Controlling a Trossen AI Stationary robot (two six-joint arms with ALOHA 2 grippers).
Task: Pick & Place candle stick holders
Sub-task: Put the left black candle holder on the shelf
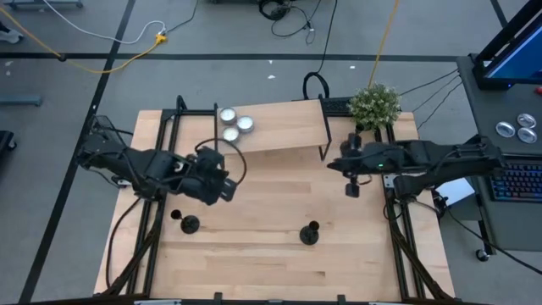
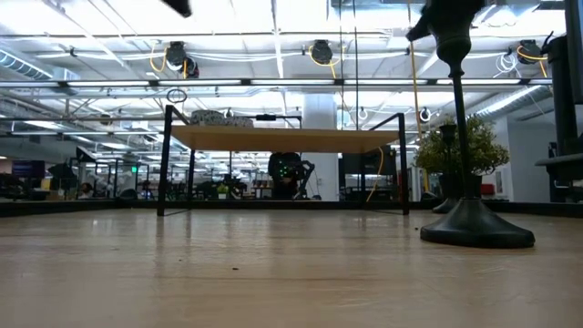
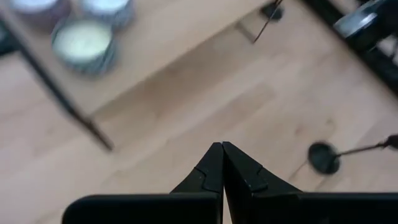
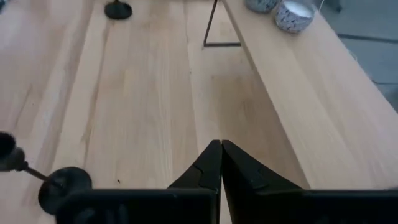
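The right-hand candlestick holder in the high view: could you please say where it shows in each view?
High view: holder, front, right of centre.
Low view: holder, right foreground.
Left wrist view: holder, lower right.
Right wrist view: holder, bottom-left corner.
Shared landmark: the raised wooden shelf.

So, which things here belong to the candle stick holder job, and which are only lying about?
Job:
- candle stick holder near left arm
- candle stick holder mid-table
- left hand, shut
- right hand, shut

Lying about:
- tealight candles on the raised shelf
- small plant
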